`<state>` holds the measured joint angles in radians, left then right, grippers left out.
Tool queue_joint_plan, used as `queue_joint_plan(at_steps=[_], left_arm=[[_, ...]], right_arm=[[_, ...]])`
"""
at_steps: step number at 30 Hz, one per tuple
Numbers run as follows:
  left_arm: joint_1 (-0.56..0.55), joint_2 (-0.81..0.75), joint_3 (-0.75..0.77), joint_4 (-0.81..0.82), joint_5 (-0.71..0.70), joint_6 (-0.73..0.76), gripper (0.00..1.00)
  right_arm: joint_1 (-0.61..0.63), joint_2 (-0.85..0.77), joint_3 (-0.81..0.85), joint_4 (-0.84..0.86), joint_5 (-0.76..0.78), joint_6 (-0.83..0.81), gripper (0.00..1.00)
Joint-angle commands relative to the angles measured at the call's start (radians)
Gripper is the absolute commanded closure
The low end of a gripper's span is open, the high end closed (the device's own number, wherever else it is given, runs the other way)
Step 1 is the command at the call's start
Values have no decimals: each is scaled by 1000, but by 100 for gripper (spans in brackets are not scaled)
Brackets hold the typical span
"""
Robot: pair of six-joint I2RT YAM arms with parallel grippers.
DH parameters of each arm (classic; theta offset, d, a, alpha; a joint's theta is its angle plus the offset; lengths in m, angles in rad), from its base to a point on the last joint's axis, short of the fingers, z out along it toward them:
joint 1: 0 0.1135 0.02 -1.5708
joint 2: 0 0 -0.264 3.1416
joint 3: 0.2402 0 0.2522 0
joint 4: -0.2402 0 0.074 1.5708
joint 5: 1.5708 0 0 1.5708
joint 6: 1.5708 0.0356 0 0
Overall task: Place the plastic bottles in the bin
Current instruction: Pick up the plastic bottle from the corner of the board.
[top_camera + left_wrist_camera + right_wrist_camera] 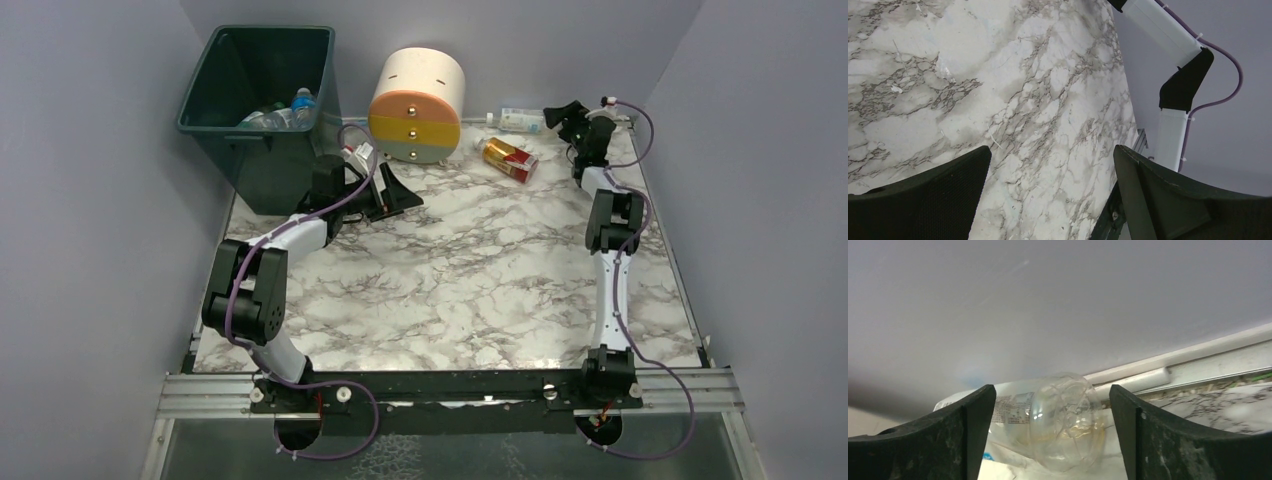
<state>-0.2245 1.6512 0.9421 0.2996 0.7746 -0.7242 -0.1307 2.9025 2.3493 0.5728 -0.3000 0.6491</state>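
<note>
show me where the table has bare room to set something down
Bare marble table spans the middle, between the left arm and right arm, from the near rail up to the left gripper. Crowded along the far edge: bin, drawer unit, red-and-yellow bottle, and the clear bottle at the right gripper.

Table (pixel 450 290): marbled
Far left: green bin (pixel 262 150)
Far middle: drawer unit (pixel 417 105)
Far right: red-labelled bottle (pixel 510 158), clear bottle (pixel 520 120), lying

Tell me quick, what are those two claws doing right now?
Left gripper: open, holding nothing.
Right gripper: open, jaws either side of a clear bottle, not yet gripping it.
</note>
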Motion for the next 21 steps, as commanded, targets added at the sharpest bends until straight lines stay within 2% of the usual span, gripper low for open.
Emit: queue_joint_plan(at_steps=[1, 4, 9, 14, 17, 21], left_arm=[[-11, -43, 27, 6, 1, 16, 1], [-13, -57, 25, 6, 0, 14, 1], [-16, -85, 14, 11, -3, 11, 1], [-15, -101, 10, 19, 3, 2, 1], [-15, -108, 7, 21, 6, 0, 1], [-16, -110, 6, 21, 6, -4, 1]], right_arm=[[29, -114, -114, -13, -131, -64, 17], [43, -220, -280, 23, -173, -92, 24], [77, -457, -673, 114, -211, -148, 34], [88, -734, -1042, 248, -208, -155, 35], [87, -844, -1109, 235, -170, -194, 32], [82, -864, -1031, 173, -180, -197, 30]])
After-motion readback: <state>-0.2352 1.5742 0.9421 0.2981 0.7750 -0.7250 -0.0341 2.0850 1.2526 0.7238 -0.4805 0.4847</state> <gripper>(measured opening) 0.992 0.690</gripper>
